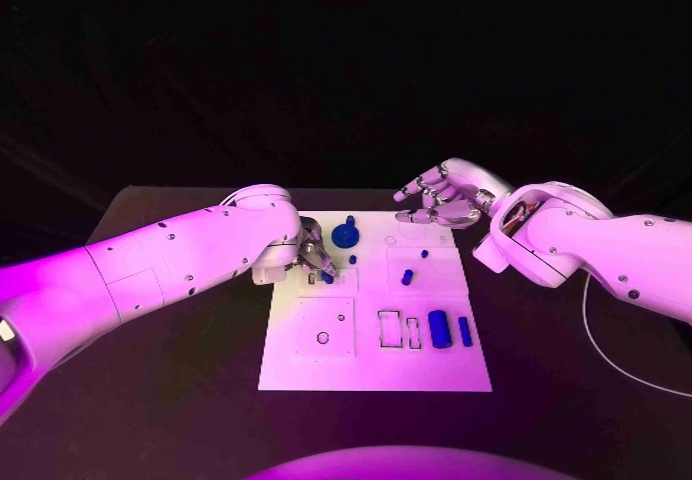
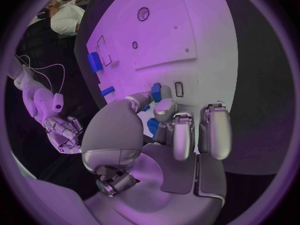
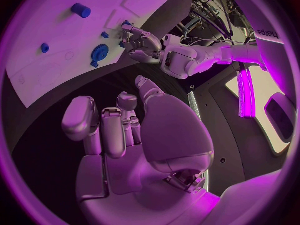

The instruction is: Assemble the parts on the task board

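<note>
parts of blue plastic sit scattered on the white board [image 1: 372, 372]: a round knobbed piece [image 1: 346, 236] near the far edge, a small peg [image 1: 408, 277] in the middle, and a thick cylinder [image 1: 438, 328] beside a thin bar [image 1: 464, 331] by the rectangular slots. the step in hand looks like seating a small blue piece [image 2: 155, 91] at the board's left side, so it should probably go down straight over its hole, with a slow press and no sideways drag. the left hand [image 1: 307, 258] has its fingertips [image 2: 165, 107] curled down around that piece, seemingly holding it above the board. the right hand [image 1: 450, 195] hovers above the far right corner, fingers loosely curled and apart, holding nothing.
</note>
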`<state>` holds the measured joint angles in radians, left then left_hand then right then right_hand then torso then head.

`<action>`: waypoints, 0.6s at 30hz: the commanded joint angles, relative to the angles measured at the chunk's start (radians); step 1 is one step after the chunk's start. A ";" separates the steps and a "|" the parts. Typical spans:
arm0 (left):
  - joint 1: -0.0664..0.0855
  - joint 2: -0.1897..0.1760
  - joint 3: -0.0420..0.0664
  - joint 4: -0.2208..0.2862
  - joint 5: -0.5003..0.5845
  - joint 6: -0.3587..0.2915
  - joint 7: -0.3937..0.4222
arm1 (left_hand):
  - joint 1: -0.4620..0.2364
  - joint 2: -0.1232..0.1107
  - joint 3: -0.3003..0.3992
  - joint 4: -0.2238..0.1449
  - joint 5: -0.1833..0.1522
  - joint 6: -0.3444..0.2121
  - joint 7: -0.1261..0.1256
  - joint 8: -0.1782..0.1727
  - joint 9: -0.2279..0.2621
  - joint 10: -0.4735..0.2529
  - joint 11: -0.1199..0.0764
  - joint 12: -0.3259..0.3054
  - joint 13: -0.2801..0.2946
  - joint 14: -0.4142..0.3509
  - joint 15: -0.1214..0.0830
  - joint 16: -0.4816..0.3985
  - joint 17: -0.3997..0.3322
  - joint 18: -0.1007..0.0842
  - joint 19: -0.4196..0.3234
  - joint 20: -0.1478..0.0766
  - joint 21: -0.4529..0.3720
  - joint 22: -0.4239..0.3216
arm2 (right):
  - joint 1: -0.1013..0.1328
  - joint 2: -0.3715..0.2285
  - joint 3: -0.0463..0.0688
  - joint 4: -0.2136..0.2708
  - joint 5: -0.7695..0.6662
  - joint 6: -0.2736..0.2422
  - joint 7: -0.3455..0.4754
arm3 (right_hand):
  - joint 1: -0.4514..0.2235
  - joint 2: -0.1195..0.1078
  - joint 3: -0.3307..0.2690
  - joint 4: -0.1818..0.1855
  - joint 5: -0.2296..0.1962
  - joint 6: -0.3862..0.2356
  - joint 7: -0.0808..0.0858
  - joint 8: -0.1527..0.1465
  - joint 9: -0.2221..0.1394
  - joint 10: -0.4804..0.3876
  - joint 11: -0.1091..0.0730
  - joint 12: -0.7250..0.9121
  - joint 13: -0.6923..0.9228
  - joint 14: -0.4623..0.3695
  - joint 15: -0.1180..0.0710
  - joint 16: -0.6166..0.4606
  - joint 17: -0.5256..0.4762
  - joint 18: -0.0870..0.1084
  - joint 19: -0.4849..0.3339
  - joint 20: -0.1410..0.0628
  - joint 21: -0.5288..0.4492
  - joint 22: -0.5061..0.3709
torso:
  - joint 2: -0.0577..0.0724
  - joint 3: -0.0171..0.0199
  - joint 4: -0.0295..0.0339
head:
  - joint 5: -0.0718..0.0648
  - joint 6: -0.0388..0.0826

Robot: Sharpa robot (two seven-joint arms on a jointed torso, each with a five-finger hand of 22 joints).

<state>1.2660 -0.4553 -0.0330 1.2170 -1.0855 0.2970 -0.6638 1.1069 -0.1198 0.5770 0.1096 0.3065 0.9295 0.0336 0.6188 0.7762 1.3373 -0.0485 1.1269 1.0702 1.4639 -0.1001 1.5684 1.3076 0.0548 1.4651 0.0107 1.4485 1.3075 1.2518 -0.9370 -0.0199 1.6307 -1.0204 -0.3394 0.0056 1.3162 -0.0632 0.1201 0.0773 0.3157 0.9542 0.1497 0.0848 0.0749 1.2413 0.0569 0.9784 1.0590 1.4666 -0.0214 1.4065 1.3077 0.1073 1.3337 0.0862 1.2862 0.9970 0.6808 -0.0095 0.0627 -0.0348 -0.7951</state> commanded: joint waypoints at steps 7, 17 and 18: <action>-0.015 -0.013 -0.006 0.023 0.004 -0.003 0.007 | 0.026 0.009 0.060 -0.064 0.010 0.017 -0.014 -0.004 0.003 0.007 -0.001 -0.005 -0.001 0.107 -0.004 0.002 0.263 -0.019 0.045 -0.005 0.001 0.145 | -0.001 0.000 0.000 -0.001 -0.009 0.010 0.002 | -0.006 0.008 -0.002 0.002 0.006 0.005 -0.002 0.003 0.001 0.008 0.000 0.005 -0.001 0.053 0.000 -0.005 0.023 0.001 -0.002 -0.004 -0.005 -0.001 | 0.000 0.0002 -0.0004 | -0.001 -0.004; -0.018 -0.020 -0.006 0.030 -0.006 -0.036 0.011 | 0.004 -0.012 0.046 -0.063 0.013 0.021 -0.016 -0.001 0.007 0.009 -0.001 -0.007 -0.004 0.107 -0.004 0.002 0.263 -0.019 0.045 -0.004 0.000 0.145 | -0.001 0.001 0.000 -0.003 -0.008 0.012 0.004 | -0.007 0.009 -0.002 0.003 0.008 0.005 -0.002 0.004 0.001 0.007 0.000 0.003 -0.003 0.052 0.000 -0.007 0.021 0.001 -0.003 -0.004 -0.006 -0.002 | 0.000 -0.0006 0.0004 | -0.002 -0.003; -0.018 -0.021 -0.006 0.031 -0.007 -0.038 0.012 | 0.000 -0.014 0.043 -0.061 0.013 0.022 -0.016 -0.001 0.007 0.010 -0.001 -0.007 -0.005 0.107 -0.004 0.002 0.263 -0.019 0.045 -0.004 0.000 0.145 | -0.001 0.001 0.000 -0.003 -0.008 0.012 0.004 | -0.007 0.009 -0.002 0.003 0.008 0.005 -0.002 0.004 0.001 0.007 0.000 0.003 -0.003 0.052 0.000 -0.007 0.021 0.001 -0.003 -0.004 -0.006 -0.002 | 0.000 -0.0006 0.0002 | -0.002 -0.004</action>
<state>1.2569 -0.4757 -0.0330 1.2449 -1.0874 0.2532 -0.6544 1.1167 -0.1204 0.5715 0.1040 0.3160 0.9330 0.0371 0.6177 0.7822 1.3410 -0.0487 1.1269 1.0667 1.4639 -0.1000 1.5684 1.3074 0.0547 1.4651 0.0108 1.4485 1.3074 1.2517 -0.9364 -0.0199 1.6281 -1.0206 -0.3381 0.0064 1.3109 -0.0579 0.1202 0.0773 0.3200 0.9542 0.1496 0.0848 0.0749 1.2413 0.0569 0.9784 1.0571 1.4666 -0.0214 1.4010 1.3075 0.1073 1.3337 0.0862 1.2862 0.9957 0.6808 -0.0100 0.0627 -0.0366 -0.7986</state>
